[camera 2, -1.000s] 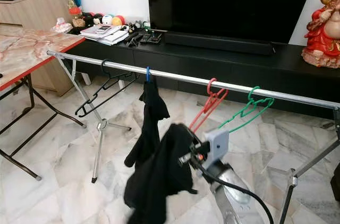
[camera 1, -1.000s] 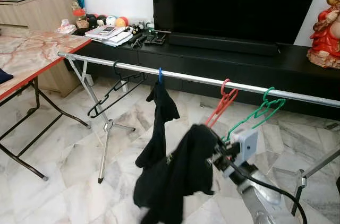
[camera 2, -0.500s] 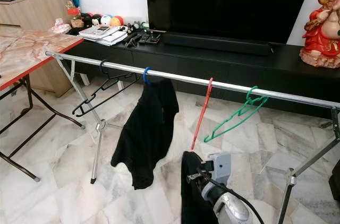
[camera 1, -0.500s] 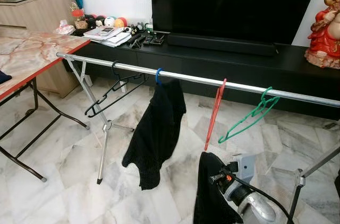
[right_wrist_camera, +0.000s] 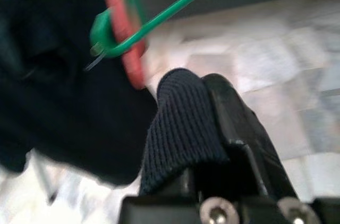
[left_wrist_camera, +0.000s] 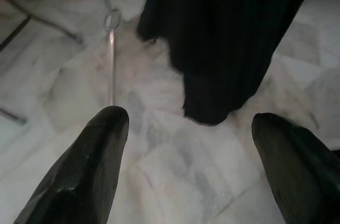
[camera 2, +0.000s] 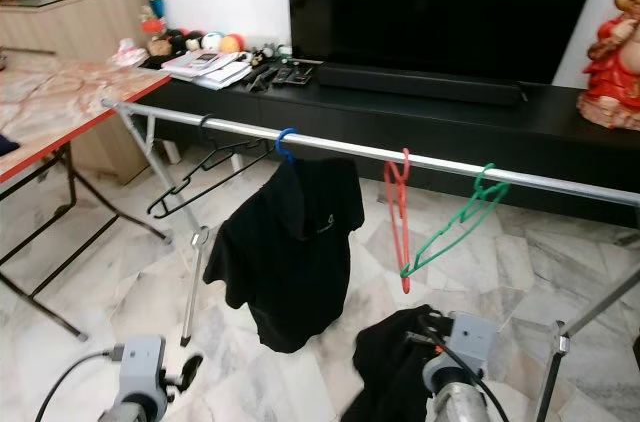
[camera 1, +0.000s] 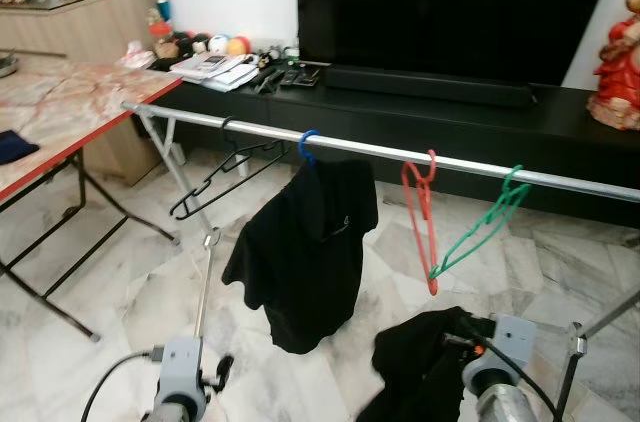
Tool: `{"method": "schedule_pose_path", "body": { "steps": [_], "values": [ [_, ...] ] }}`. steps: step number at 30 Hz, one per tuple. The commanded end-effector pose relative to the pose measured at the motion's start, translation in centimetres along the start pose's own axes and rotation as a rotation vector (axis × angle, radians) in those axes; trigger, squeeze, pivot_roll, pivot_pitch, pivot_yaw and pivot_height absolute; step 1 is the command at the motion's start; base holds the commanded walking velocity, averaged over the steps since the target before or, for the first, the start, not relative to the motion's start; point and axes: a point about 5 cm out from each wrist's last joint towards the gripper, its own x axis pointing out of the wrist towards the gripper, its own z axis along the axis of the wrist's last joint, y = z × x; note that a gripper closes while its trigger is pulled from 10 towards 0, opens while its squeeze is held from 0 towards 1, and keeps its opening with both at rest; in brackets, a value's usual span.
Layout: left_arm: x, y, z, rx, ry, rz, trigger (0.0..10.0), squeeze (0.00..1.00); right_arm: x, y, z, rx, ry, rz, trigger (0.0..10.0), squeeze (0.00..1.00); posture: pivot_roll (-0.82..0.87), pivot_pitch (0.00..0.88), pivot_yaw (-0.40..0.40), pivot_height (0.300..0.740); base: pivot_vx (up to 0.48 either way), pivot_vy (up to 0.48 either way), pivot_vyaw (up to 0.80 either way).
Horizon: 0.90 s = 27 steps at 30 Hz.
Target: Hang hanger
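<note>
Clamping a bunched black knit garment (camera 1: 425,367) at the lower right of the frame, the right gripper (right_wrist_camera: 212,123) has its fingers closed on a fold of the cloth, low above the white marble floor (camera 1: 90,272). At the lower left, the left gripper (left_wrist_camera: 191,165) hangs with fingers spread apart, nothing between them, pointing down at the floor near the hem of a hung shirt. Mid-frame, a long silver metal rail (camera 1: 360,147) on folding legs crosses from left to right. On it, from left: an empty black plastic hanger (camera 1: 215,177), tilted; a blue hanger (camera 1: 306,144) carrying a black short-sleeved shirt (camera 1: 305,252); an empty red plastic hanger (camera 1: 420,217), seen nearly edge-on; an empty green plastic hanger (camera 1: 480,227), tilted, just beside the red one. At far left, a marble-patterned bench with red edge (camera 1: 70,112). Behind the rail, a low black TV cabinet (camera 1: 500,127) holds papers, remotes and a large black television (camera 1: 450,2); a red figurine (camera 1: 618,67) stands at the upper right.
</note>
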Motion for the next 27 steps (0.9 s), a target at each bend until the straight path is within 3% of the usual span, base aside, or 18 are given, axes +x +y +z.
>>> {"method": "schedule_pose_path", "body": {
  "steps": [1,5,10,15,21,27],
  "values": [
    [-0.8,-0.3,-1.0,-0.002,0.014,-0.017,10.0,0.0,-0.1,-0.2,1.2,-0.013,-0.077,-0.014,10.0,0.0,0.03,0.0,0.052,0.74,0.0,0.0,0.0],
    [-1.2,-1.0,-0.5,-0.015,-0.044,-0.041,10.0,0.0,-1.6,-0.6,0.8,-0.055,-0.1,-0.009,10.0,0.0,0.03,0.0,0.058,0.74,0.0,0.0,0.0],
    [-1.6,-0.5,0.0,-0.035,-0.072,-0.036,10.0,0.0,-2.9,-0.7,0.0,-0.079,-0.095,-0.011,10.0,0.0,0.02,0.0,0.041,0.74,0.0,0.0,0.0],
    [-1.4,-1.0,1.0,-0.065,-0.114,-0.011,10.0,0.0,-2.2,-0.8,1.0,-0.099,-0.124,-0.003,10.0,0.0,0.05,0.0,0.02,0.74,0.0,0.0,0.0],
    [-1.2,-1.9,2.7,0.006,-0.187,-0.055,10.0,0.0,-1.5,-0.6,3.0,-0.1,-0.183,-0.013,10.0,0.0,0.04,0.0,-0.007,0.74,0.0,0.0,0.0],
    [-1.4,-2.0,3.9,-0.005,-0.226,-0.047,10.0,0.0,-1.3,-0.1,4.6,-0.156,-0.228,0.064,10.0,0.0,0.02,0.0,-0.03,0.74,0.0,0.0,0.0]
  ]
}}
